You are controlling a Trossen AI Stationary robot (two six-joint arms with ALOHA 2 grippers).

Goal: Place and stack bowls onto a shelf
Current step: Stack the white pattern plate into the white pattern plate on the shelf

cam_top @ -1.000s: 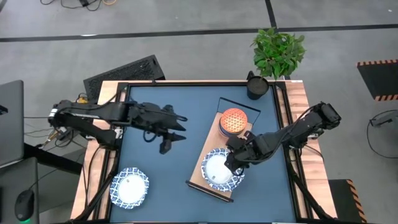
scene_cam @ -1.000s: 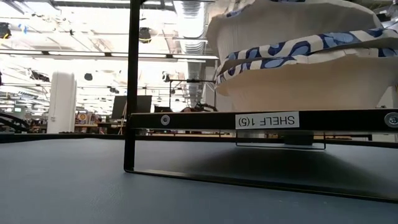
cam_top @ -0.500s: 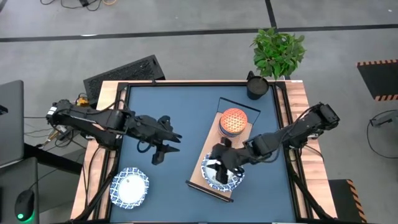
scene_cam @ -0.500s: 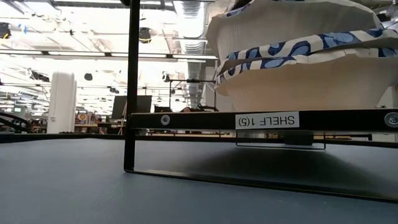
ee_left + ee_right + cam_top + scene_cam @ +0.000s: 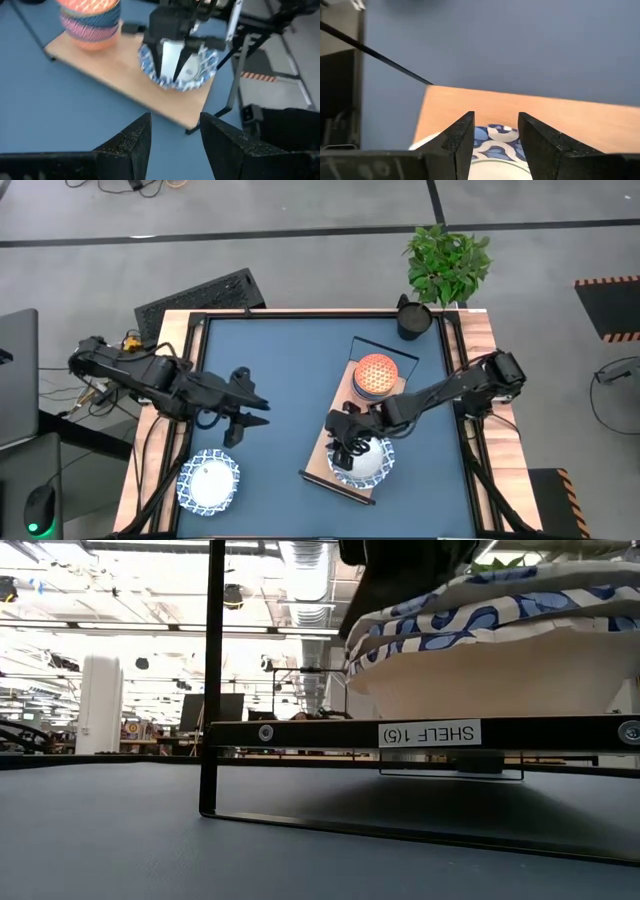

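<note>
Three white bowls with blue patterned rims [image 5: 372, 465] sit nested on the near end of the light-wood shelf [image 5: 320, 465]. A stack of small orange and blue bowls [image 5: 375, 375] stands on its far end. My right gripper [image 5: 345, 450] is open, pointing down over the left side of the top white bowl [image 5: 200, 65]. The bowl's blue rim [image 5: 495, 136] shows between the fingers. Another white bowl with a blue rim [image 5: 208, 480] rests on the blue table at the near left. My left gripper [image 5: 245, 425] hangs open above the table, just beyond that bowl. My right gripper comes at the top white bowl from above, slanting in from the table's right. Its fingers [image 5: 156, 60] stand at the rim on the bowl's left side. Whether they touch the bowl, I cannot tell.
A dark pot [image 5: 412, 318] stands at the table's far right corner, with a potted plant [image 5: 448, 260] behind it. A keyboard [image 5: 200, 300] lies beyond the far left edge. The shelf's thin black wire frame [image 5: 212, 680] stands up from the table.
My right gripper has swung from the white bowls' right rim across them toward the table's left and has tipped further down. In the low view the top white bowl now sits lower in the one beneath. My left gripper has moved toward the near left, toward the bowl on the table.
</note>
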